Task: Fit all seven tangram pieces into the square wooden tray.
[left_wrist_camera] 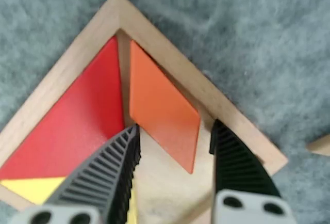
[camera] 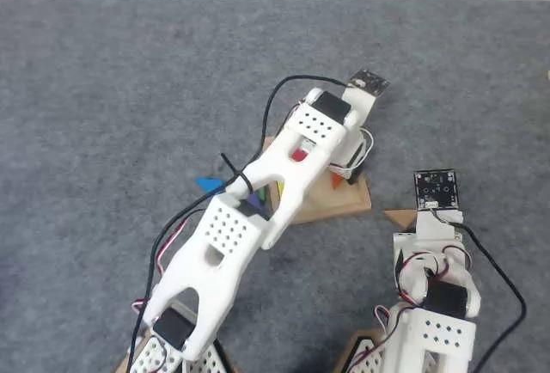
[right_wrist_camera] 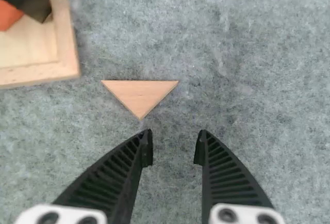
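From above, the left arm [camera: 258, 192] stretches over the square wooden tray [camera: 339, 207]; the right arm [camera: 434, 304] sits folded back. The left gripper [left_wrist_camera: 175, 141], jaws apart, straddles the flat orange parallelogram piece [left_wrist_camera: 162, 110] in the tray. The right gripper [right_wrist_camera: 172, 146], parted, faces the plain wooden triangle [right_wrist_camera: 139, 94] on grey carpet [right_wrist_camera: 247, 43]. The triangle is likely light, stiff and thin; pinch opposite edges.

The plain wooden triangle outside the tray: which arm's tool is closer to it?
Right. The right tool sits open just beside the wooden triangle; the left tool is at the tray, open over the orange piece.
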You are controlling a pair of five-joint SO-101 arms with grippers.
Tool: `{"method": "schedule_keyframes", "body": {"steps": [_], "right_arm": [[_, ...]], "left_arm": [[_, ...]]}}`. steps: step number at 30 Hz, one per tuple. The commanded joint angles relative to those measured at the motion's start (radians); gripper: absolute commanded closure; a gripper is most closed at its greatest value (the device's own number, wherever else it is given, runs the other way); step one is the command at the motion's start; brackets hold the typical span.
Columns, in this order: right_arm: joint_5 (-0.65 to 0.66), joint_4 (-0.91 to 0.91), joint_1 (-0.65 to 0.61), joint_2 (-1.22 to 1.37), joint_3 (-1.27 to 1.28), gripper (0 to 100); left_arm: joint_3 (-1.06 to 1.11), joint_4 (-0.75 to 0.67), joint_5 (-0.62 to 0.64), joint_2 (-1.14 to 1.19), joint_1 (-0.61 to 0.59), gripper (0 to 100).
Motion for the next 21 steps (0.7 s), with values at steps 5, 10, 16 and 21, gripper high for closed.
{"method": "schedule_keyframes", "body": {"steps": [5,10,16,21], "right_arm": [[0.002,0.004,-0.008,-0.019,-0.051,85.5],[0.002,0.004,-0.008,-0.019,-0.049,85.5],[0.002,0.004,-0.008,-0.019,-0.048,85.5],[0.002,0.004,-0.008,-0.019,-0.048,85.5]], "left_arm": [[-0.443,0.115,-0.011,0.141,-0.005,79],[-0.624,0.181,-0.014,0.161,-0.017,79],[-0.641,0.181,-0.034,0.132,-0.025,79],[-0.63,0.181,-0.048,0.123,-0.026,79]]}}
